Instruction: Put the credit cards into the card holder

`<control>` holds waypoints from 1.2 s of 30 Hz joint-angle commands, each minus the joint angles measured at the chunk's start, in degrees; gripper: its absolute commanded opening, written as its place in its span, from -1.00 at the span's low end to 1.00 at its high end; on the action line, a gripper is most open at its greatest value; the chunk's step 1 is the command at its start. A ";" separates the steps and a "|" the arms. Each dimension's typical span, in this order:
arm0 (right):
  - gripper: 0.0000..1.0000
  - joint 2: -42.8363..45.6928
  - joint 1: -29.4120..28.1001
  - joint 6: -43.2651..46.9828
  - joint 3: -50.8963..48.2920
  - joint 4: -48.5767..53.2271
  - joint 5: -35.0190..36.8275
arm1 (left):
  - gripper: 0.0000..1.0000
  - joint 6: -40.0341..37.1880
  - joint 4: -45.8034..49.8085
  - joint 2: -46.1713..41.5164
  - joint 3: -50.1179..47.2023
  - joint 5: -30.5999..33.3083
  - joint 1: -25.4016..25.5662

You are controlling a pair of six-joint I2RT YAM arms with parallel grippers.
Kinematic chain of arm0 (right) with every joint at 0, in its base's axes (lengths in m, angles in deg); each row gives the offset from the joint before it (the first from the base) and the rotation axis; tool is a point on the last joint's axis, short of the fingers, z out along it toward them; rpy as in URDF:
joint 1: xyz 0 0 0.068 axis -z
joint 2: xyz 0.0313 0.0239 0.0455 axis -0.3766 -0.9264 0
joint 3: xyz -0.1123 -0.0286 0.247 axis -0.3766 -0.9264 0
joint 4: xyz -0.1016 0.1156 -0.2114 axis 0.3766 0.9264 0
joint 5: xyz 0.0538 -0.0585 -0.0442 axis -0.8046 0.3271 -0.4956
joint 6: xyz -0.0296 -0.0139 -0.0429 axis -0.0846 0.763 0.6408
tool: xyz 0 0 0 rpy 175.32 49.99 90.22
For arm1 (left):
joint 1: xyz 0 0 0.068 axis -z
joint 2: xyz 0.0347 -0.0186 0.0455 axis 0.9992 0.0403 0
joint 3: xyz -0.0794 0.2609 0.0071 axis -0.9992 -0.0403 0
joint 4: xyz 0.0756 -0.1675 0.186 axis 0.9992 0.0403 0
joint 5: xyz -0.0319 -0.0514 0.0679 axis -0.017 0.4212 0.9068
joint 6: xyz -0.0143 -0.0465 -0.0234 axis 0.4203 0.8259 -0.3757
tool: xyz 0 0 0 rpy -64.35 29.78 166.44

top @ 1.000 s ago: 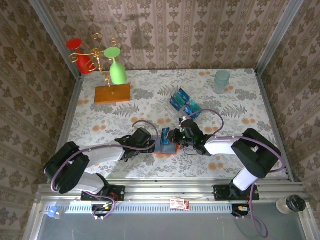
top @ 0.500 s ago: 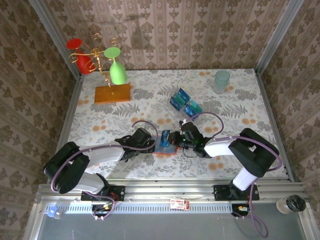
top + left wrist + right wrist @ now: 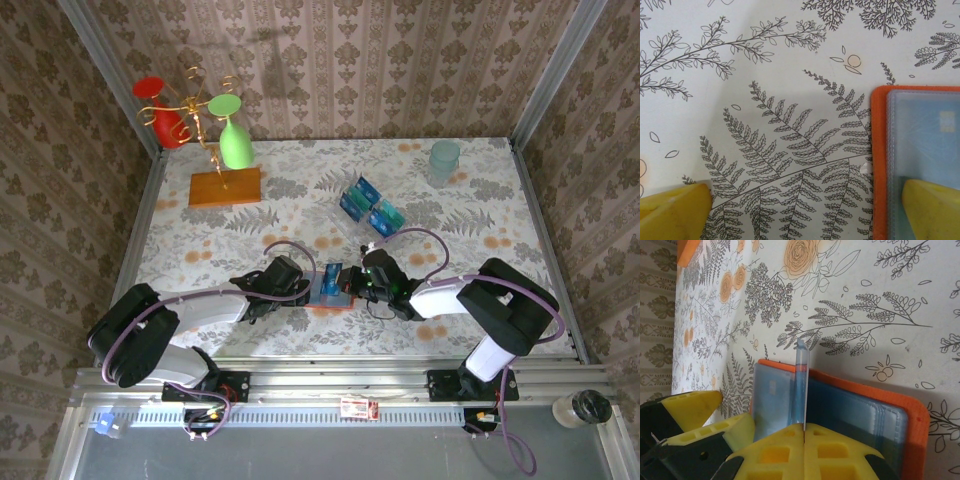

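The card holder [image 3: 336,297] lies open on the flowered cloth near the front, orange-red with grey-blue sleeves [image 3: 910,415]. My right gripper [image 3: 350,282] is over its right half, shut on a thin blue credit card [image 3: 801,385]. That card stands on edge above the fold, where the sleeves meet. My left gripper [image 3: 805,215] is open at the holder's left side; one yellow finger [image 3: 932,210] rests on the left page [image 3: 920,150] and the other [image 3: 675,210] is over bare cloth. More credit cards [image 3: 368,205], dark blue and teal, sit further back.
The spare cards lie in a clear tray [image 3: 350,190] behind the holder. A wooden slab [image 3: 224,187] at the back left carries a wire stand with a green glass [image 3: 235,140] and a red one [image 3: 165,115]. A pale cup [image 3: 444,160] stands back right.
My right gripper has barely moved with the card, staying near the holder's fold. The left arm has stayed where it was.
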 commanded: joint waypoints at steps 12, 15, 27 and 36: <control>-1.00 0.63 -3.04 -1.40 -1.09 0.91 4.05 | 1.00 1.27 4.46 1.07 -2.53 -0.34 0.22; -1.00 0.65 -3.66 -2.25 -1.59 0.91 5.08 | 1.00 1.25 4.41 1.05 -2.53 -0.32 0.29; -1.00 3.30 -5.39 -3.87 -4.67 2.17 10.75 | 1.00 1.25 4.03 0.98 -2.53 -0.36 0.26; -1.00 1.68 -5.57 -3.65 -4.01 1.54 9.68 | 1.00 1.25 3.82 1.21 -2.62 -0.49 0.24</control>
